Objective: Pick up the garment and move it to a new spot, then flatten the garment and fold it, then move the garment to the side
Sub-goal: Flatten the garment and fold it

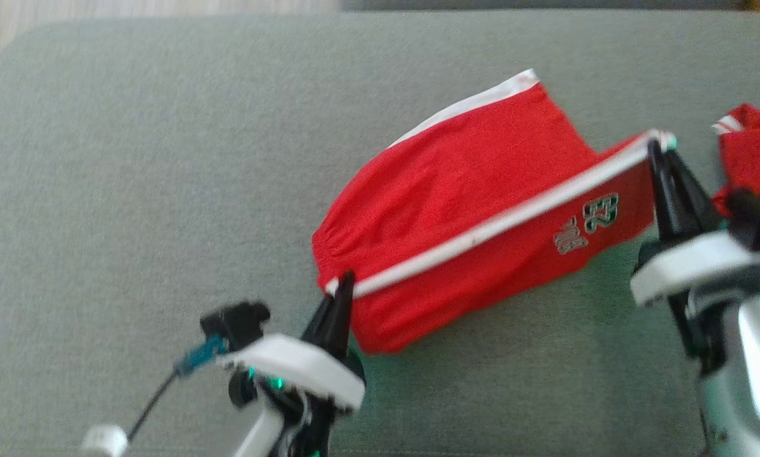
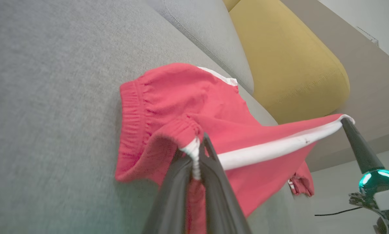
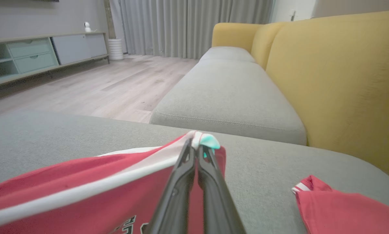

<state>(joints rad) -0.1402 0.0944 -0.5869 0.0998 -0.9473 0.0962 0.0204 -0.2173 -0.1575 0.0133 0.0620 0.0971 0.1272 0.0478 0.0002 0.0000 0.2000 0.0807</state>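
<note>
The garment [image 1: 456, 209] is a pair of red shorts with a white side stripe and a number print, stretched above the grey sofa cushion [image 1: 132, 190]. My left gripper [image 1: 344, 282] is shut on the waistband end of the stripe, seen close up in the left wrist view [image 2: 197, 146]. At the other end, my right gripper [image 1: 658, 143] is shut on the hem corner of the stripe [image 3: 196, 143]. The stripe [image 2: 272, 148] runs taut between the two grippers, and the rest of the garment [image 2: 168, 97] sags onto the cushion.
A second red piece of cloth [image 1: 751, 155] lies at the right edge of the cushion [image 3: 344, 208]. The yellow sofa back [image 3: 337, 81] stands behind, and another grey seat cushion [image 3: 230, 94] lies farther along. Wooden floor [image 3: 94, 87] and a low cabinet [image 3: 35, 55] are beyond.
</note>
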